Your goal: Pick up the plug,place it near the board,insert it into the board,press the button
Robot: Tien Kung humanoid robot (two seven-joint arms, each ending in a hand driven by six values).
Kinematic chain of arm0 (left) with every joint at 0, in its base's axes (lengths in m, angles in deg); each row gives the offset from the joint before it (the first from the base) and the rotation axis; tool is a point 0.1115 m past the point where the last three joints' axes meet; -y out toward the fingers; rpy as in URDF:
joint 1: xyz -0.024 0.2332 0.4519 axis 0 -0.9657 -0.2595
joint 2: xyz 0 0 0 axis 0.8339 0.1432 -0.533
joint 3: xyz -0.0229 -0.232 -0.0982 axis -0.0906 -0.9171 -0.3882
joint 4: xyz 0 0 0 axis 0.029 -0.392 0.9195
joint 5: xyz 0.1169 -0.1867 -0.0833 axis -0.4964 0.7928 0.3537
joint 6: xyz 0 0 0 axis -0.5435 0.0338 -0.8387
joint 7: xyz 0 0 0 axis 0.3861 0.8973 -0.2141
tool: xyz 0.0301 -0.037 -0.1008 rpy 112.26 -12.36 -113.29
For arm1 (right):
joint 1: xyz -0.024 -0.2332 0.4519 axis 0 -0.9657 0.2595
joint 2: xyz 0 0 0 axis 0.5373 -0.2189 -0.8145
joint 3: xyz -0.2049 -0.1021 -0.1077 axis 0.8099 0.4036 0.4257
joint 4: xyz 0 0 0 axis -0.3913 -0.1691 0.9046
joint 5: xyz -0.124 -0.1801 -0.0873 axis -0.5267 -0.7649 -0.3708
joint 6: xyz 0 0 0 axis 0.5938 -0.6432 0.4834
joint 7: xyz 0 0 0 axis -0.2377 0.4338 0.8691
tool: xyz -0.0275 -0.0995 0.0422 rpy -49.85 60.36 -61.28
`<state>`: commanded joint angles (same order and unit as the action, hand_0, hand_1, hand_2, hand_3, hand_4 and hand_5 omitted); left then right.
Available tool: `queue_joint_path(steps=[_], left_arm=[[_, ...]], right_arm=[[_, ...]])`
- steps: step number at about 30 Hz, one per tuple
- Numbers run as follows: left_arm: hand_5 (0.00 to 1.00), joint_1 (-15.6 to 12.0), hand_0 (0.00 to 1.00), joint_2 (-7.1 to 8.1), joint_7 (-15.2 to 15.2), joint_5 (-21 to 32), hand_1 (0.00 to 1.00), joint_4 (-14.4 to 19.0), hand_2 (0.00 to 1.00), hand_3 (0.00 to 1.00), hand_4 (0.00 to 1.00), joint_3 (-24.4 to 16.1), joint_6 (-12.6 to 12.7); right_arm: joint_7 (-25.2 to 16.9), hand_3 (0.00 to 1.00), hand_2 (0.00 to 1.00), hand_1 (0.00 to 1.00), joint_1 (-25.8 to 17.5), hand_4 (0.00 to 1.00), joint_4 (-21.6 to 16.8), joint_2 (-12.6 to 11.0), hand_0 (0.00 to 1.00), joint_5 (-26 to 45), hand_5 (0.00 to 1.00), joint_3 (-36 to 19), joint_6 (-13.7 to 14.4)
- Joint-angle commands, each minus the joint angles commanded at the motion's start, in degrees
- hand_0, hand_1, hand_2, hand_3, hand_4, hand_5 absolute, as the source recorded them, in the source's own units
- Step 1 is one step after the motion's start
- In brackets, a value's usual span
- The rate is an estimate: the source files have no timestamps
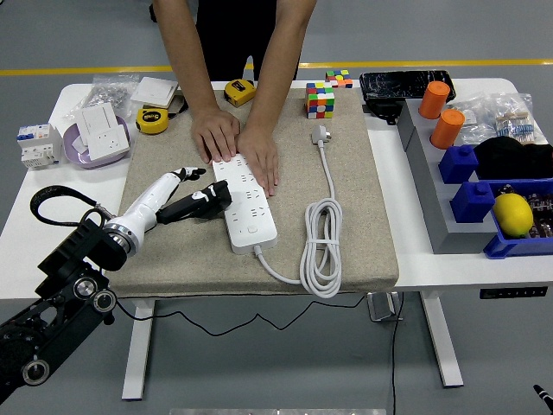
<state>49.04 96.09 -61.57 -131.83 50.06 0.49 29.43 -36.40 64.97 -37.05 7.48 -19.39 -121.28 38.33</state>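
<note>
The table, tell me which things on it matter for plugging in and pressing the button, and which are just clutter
For the job:
- plug, lying unplugged on the mat
- power strip, held down by the person's hands
- left hand, beside the strip

Lying about:
- Rubik's cube
- tape measures
- orange cylinders
- lemon
- blue blocks

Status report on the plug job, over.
Left hand open, beside the power strip, holding nothing. Plug lies loose on the mat, not inserted. Person's hands press the strip's far end.
</note>
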Motion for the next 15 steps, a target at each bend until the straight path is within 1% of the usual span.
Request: queue_joint_path(steps=[7, 15], left_arm=[[0.998, 0.48, 0.998, 0.08, -0.94, 0.42, 0.956, -1.01, 0.908, 0.883, 0.998, 0.28, -0.94], [0.998, 1.6, 0.998, 0.27, -1.14, 0.61, 0.949, -1.13, 0.902, 0.874, 0.998, 1.39, -2.07]], right_arm=[[-0.14, 0.788, 0.756, 0.835, 0.3, 0.998, 0.0, -0.03, 0.998, 0.2, 0.835, 0.06, 0.01], [0.16, 0.788, 0.756, 0.835, 0.33, 0.998, 0.0, -0.24, 0.998, -0.23, 0.836, -0.65, 0.1]])
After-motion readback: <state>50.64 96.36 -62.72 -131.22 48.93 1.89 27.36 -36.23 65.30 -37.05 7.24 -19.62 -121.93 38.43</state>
